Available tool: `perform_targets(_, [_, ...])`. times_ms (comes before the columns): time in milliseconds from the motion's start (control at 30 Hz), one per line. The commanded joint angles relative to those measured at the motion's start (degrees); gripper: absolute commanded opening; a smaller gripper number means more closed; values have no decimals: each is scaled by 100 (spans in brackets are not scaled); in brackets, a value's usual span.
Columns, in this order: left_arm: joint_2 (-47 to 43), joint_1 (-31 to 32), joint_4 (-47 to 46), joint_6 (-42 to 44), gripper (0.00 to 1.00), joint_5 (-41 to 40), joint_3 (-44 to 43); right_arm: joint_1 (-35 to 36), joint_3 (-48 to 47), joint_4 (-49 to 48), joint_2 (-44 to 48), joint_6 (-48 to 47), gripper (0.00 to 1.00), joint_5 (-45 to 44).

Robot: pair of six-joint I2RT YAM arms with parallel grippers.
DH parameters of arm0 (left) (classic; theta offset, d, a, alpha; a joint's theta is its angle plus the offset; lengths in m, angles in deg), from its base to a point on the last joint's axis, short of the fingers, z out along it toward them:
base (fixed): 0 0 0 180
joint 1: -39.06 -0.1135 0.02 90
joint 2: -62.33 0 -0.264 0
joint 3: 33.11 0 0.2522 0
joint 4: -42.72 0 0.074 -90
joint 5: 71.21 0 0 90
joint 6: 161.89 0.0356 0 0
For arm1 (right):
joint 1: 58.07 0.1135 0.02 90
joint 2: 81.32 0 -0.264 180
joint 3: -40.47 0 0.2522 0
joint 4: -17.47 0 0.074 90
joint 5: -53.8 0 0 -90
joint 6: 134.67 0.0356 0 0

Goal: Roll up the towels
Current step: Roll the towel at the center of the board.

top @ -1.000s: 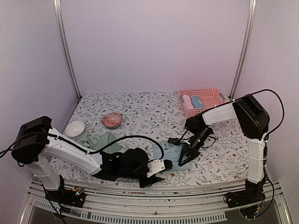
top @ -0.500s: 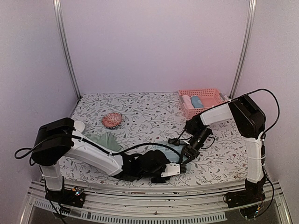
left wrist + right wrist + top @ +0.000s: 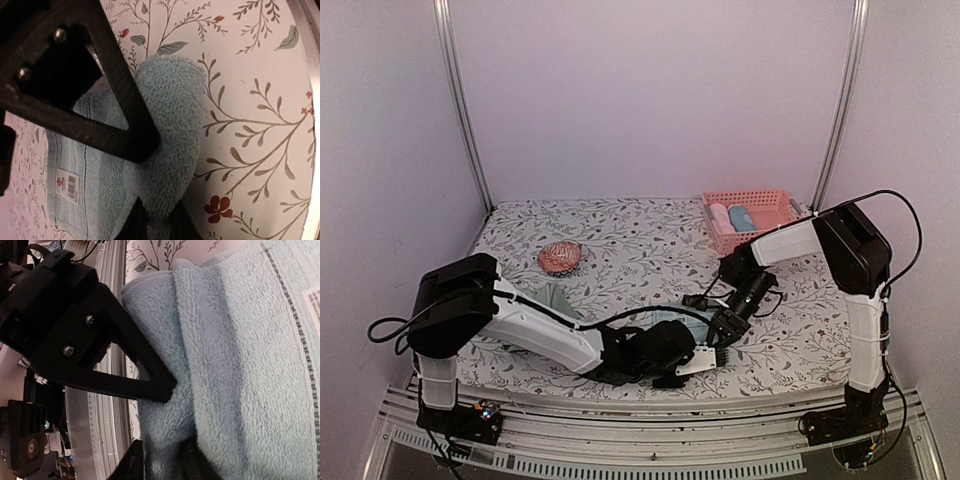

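— So, where's the blue towel (image 3: 172, 115)?
— Low centre of the overhead view, its near edge curled into a thick roll.
— Grippers?
— Left gripper (image 3: 147, 180) narrow, pinching that roll; right gripper (image 3: 160, 420) likewise, just beside it. Green towel (image 3: 548, 297) lies left of centre; pink basket (image 3: 772, 196) sits upper right, rolled towels (image 3: 740, 217) inside.

The floral-print surface (image 3: 620, 235) is carrying a light blue towel (image 3: 170, 130), which is lying right at the left gripper (image 3: 693, 362) and right gripper (image 3: 719, 337). A green towel (image 3: 542, 300) and a pink round object (image 3: 560, 256) are sitting well to the left of the left gripper. A pink basket (image 3: 760, 194) is standing beyond the right gripper.
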Motion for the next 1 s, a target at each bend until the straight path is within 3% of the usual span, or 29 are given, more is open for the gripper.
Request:
perform_targets(0, [230, -157, 1447, -624, 8, 656, -224, -396, -60, 361, 1158, -341, 38, -460])
perform_targets(133, [375, -466, 2204, -1201, 6, 1961, -587, -828, -5, 184, 2349, -245, 41, -379])
perform_targets(300, [594, -978, 2880, -1699, 6, 3607, -1132, -933, 1063, -1133, 3731, 241, 39, -638])
perform_targets(467, [1018, -1454, 3448, -2145, 6, 5213, -1936, -834, 1965, -1659, 4719, -74, 38, -977])
perform_targets(567, [1421, -1698, 3829, -2404, 5, 5852, -2416, -262, 2391, -1880, 4982, -149, 41, -1445])
perform_targets(733, [1839, -1944, 4119, -2731, 4, 6483, -2782, 1150, 3190, -2968, 5274, 44, 49, -3259])
perform_targets(967, [1946, -2071, 4177, -2797, 4, 6601, -2853, 1919, 3299, -4096, 4672, 185, 55, -4526])
